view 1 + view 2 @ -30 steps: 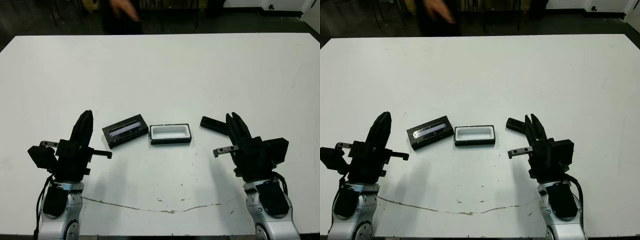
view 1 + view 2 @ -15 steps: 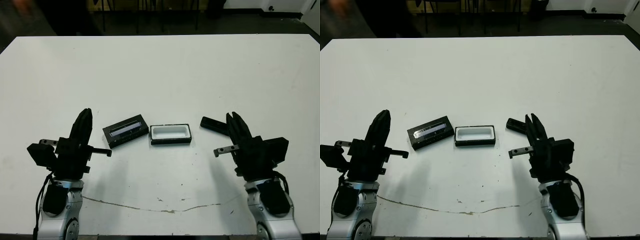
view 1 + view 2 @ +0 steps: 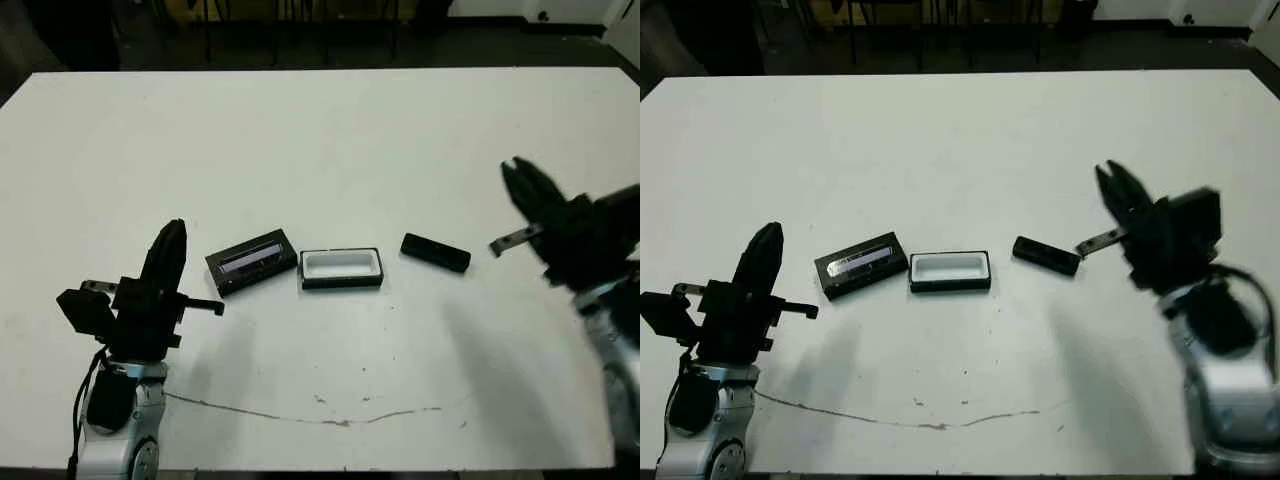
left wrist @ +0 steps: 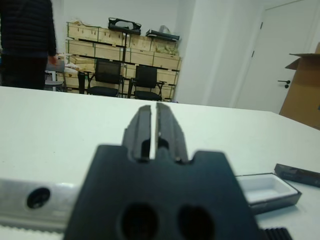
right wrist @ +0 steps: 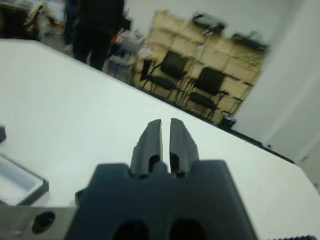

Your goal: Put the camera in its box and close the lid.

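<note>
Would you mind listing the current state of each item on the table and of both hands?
camera: lying flat on the table, outside the box, held by nothing.
box: open, white lining bare, nothing inside.
lid: off, lying on the table just left of the box.
left hand: shut, holding nothing, beside the lid.
right hand: shut, holding nothing, raised to the right of the camera.

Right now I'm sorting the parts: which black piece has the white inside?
The box, the middle one; the lid and camera show none.
</note>
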Action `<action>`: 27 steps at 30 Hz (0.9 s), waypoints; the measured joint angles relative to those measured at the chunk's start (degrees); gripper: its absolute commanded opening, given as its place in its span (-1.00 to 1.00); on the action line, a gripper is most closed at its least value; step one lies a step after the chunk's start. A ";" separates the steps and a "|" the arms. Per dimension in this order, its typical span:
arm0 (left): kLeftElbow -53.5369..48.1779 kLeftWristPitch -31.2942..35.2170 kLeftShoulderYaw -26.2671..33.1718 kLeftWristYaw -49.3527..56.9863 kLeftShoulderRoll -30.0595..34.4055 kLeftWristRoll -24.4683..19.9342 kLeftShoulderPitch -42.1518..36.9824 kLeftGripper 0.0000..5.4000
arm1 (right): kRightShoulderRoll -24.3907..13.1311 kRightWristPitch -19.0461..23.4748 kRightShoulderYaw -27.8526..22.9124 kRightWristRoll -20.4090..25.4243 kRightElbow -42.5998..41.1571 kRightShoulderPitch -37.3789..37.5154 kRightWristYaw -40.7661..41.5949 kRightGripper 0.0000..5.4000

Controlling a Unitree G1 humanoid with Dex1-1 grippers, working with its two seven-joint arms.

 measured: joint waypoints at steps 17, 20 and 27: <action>0.01 -0.41 -0.37 0.18 -0.07 0.25 0.67 -1.00 | -10.75 2.40 8.28 7.70 27.12 -13.89 33.80 0.20; 0.03 -0.45 -0.38 0.18 -0.07 0.47 0.69 -1.00 | -10.75 0.81 9.48 7.66 31.03 -15.35 37.18 0.39; 0.19 -0.63 -0.38 0.19 -0.07 0.67 0.75 -1.00 | -10.34 -3.02 10.90 5.63 35.42 -15.80 38.33 0.85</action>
